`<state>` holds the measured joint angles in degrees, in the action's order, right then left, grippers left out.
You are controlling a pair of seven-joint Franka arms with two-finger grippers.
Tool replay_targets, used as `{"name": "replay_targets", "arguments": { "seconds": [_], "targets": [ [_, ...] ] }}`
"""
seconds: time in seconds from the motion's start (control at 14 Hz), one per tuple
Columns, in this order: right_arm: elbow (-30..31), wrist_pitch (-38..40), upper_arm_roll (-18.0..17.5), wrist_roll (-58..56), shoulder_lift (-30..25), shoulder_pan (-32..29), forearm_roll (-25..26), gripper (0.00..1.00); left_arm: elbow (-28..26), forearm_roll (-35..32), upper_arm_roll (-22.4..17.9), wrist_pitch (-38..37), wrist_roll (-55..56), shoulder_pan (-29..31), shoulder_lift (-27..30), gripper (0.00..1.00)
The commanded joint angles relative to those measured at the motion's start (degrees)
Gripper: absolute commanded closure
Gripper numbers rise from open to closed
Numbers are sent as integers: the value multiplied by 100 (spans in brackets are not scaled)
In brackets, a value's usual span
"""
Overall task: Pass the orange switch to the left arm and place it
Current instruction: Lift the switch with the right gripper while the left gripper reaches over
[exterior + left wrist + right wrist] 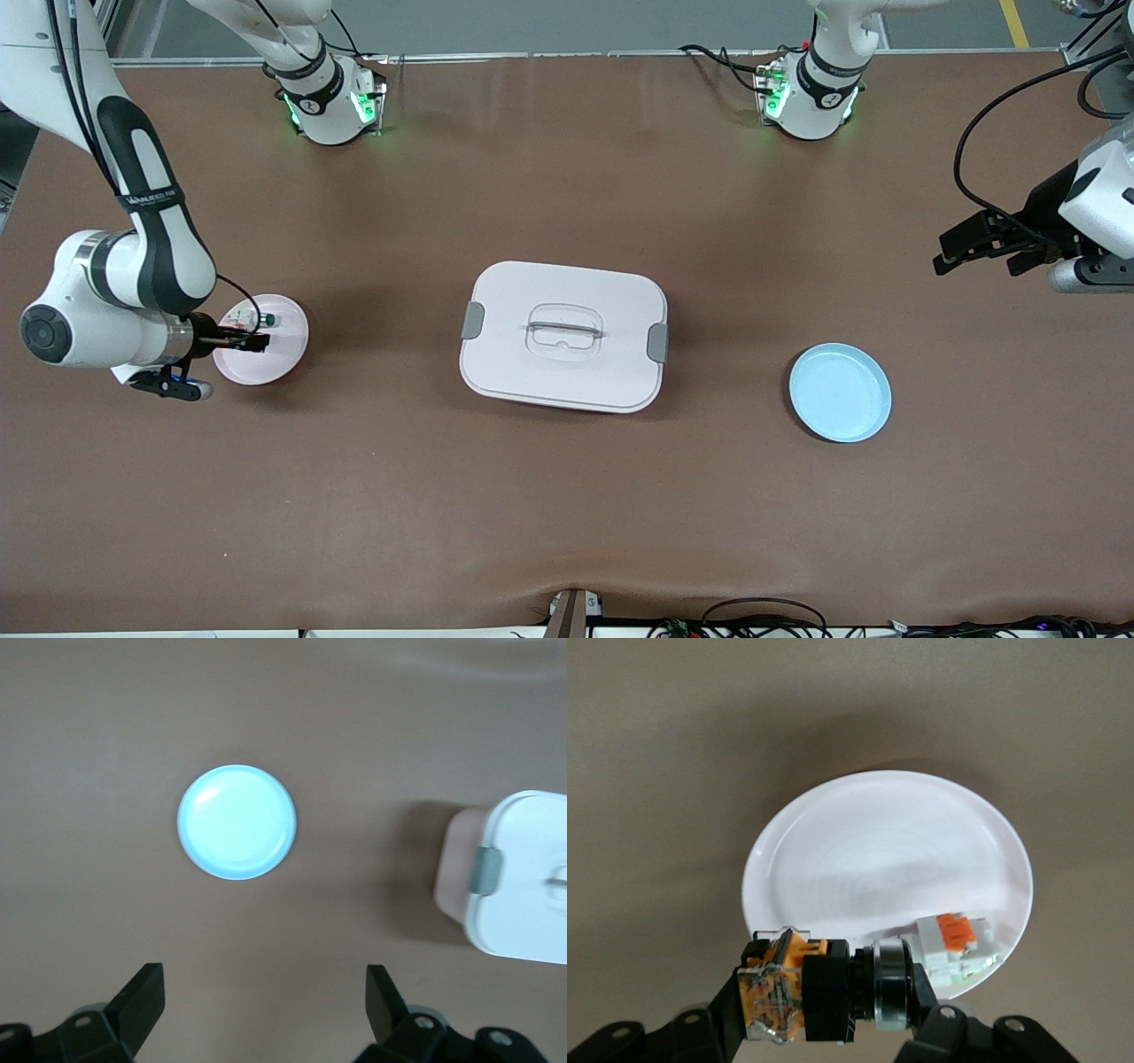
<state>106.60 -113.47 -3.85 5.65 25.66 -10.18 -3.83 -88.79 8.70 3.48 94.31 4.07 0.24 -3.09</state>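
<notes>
The orange switch [819,988], a black stubby body with an orange-and-clear block at one end, sits crosswise between the fingers of my right gripper [824,1005], which is shut on it. In the front view this gripper [251,341] hangs over the pale pink plate [285,353] toward the right arm's end of the table, with the switch [237,338] in it. The white box [563,335] with grey latches stands mid-table. My left gripper [979,252] waits open and empty in the air toward the left arm's end; in its wrist view the gripper [266,1001] frames bare table.
A small white part with an orange tab [954,945] lies on the pink plate [886,850] beside the held switch. A light blue plate [840,392] lies between the box and the left arm's end; the left wrist view shows this plate [236,822] and the box's corner [523,886].
</notes>
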Motion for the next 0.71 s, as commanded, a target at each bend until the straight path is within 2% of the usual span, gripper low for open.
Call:
{"name": "replay_targets", "arguments": {
  "seconds": [0.0,0.14,0.36,0.5,0.64],
  "targets": [
    [-147,394,-90,261,-52,16,-459,100,300,709,4,-97,-11,55,28,0],
    [-393,956,-99,497,-87,68,-872,100,292,1359,4,-105,-64,143,10,0],
    [-595,1379,-108,1216,-254,383,-1206,100,283,2160,12,-97,-91,161,-165,0],
    [-867,1546,-108,2032,-272,752,-1557,100,275,2739,12,-88,-99,152,-349,0],
    [-1218,1530,-108,3025,-237,1217,-1682,100,292,3057,56,-27,-274,47,-543,0]
  ]
}}
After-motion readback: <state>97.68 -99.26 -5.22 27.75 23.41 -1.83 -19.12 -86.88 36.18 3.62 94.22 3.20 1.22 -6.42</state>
